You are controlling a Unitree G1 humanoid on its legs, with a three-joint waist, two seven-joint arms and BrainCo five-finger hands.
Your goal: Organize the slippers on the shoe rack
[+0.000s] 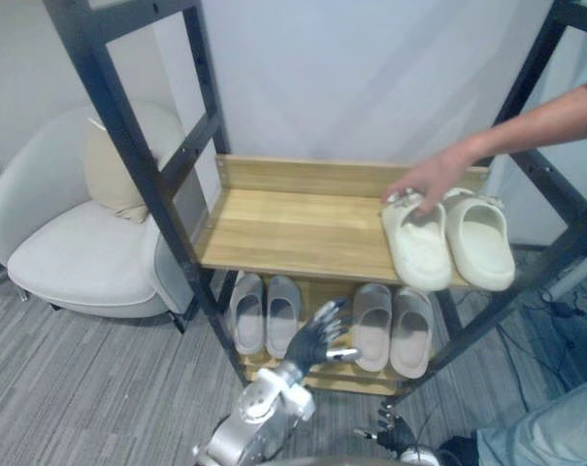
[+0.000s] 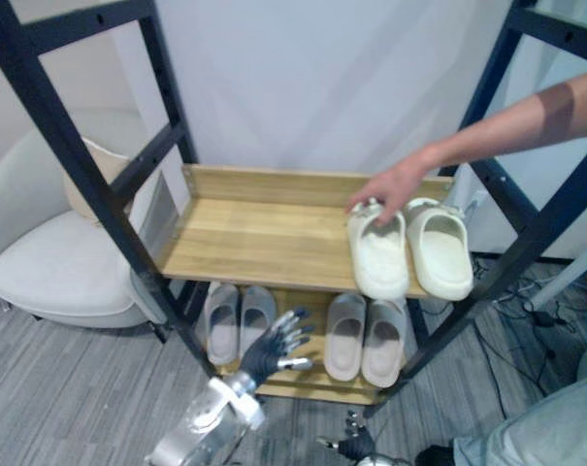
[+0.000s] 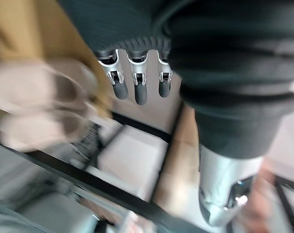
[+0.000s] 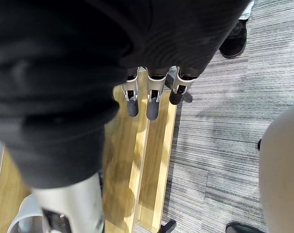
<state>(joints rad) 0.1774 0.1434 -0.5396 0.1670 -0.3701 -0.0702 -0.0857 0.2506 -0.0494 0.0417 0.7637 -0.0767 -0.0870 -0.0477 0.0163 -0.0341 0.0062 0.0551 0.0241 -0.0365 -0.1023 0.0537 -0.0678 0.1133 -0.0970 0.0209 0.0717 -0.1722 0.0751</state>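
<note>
The shoe rack (image 1: 293, 228) is being judged nearly sorted: cream slippers (image 1: 448, 243) are being touched by a person's hand (image 1: 424, 180) on its upper shelf, grey slippers (image 1: 264, 316) are lying paired below, left hand (image 1: 317, 340) and right hand (image 4: 149, 92) are being held open, empty.

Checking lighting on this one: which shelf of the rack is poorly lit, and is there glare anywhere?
Eye views: the upper shelf is evenly lit with no glare, and the white slippers stand out against the wood. The lower shelf lies in its shade, yet the grey slippers are readable. Right wrist view: the carpet is evenly lit, no glare.
</note>
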